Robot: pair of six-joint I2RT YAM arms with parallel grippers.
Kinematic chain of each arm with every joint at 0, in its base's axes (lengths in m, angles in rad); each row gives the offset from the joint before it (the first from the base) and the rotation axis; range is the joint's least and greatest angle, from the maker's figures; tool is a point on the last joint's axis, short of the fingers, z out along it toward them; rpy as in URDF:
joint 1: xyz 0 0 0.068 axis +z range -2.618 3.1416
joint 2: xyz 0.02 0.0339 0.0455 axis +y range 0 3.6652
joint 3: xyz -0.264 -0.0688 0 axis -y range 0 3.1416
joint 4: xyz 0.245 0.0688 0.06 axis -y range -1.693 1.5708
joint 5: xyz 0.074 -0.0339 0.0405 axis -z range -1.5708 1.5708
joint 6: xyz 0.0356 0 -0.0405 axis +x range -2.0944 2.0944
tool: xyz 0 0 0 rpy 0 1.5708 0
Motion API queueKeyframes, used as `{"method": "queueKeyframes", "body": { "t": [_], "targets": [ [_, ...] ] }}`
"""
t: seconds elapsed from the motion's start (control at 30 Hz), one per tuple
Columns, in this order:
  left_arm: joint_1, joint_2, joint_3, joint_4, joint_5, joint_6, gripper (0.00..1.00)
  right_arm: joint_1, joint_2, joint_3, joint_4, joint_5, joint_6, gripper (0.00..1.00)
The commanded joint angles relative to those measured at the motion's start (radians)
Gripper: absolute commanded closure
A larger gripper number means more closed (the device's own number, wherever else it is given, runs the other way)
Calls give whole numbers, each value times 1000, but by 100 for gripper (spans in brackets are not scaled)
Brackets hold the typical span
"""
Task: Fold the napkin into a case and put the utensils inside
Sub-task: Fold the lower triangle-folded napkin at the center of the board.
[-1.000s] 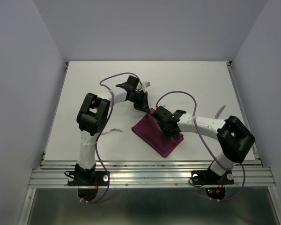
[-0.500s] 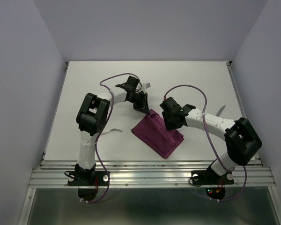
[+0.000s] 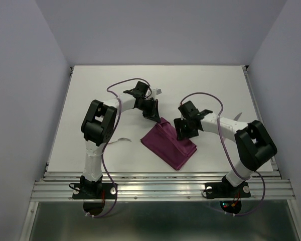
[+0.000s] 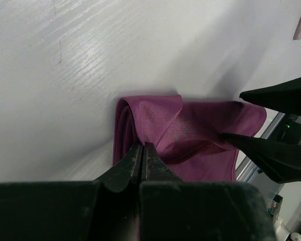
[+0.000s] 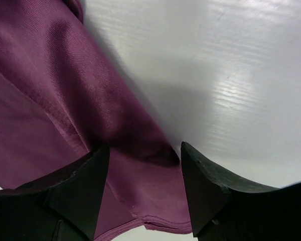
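Where clenched, at left black pincer (image 4: 142, 150), grips a raised fold of the single thin, soft burgundy-purple cloth napkin (image 4: 200, 125). Gapes wide at right black pincer (image 5: 143, 155), poised over that cloth's smooth edge. Lies folded, roughly rectangular, on smooth white tabletop (image 3: 90, 90) between both.

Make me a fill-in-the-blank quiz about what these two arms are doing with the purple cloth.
The left end effector pinches the napkin, its jaws ____. The right end effector straddles the napkin's edge, its jaws ____. The table beneath is coloured ____.
Missing words: shut, open, white.
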Motion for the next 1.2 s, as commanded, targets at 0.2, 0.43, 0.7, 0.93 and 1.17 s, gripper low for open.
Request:
{"method": "queueKeyframes", "body": {
  "t": [0.2, 0.43, 0.7, 0.93, 1.17],
  "targets": [
    [2, -39, 0, -39, 28, 43, 100, -36, 30, -69, 79, -156, -19, 50],
    [2, -7, 39, -65, 27, 55, 100, -45, 9, -58, 82, -181, -19, 87],
    [2, 59, 172, -105, 31, 78, 71, -45, -16, -67, 126, -141, 119, 99],
    [13, 99, 325, -177, -5, 94, 33, -45, -25, -92, 180, -20, 258, 99],
    [71, 12, 290, -159, -91, 59, 30, -79, -56, -128, 207, 75, 361, 99]
  ]
}}
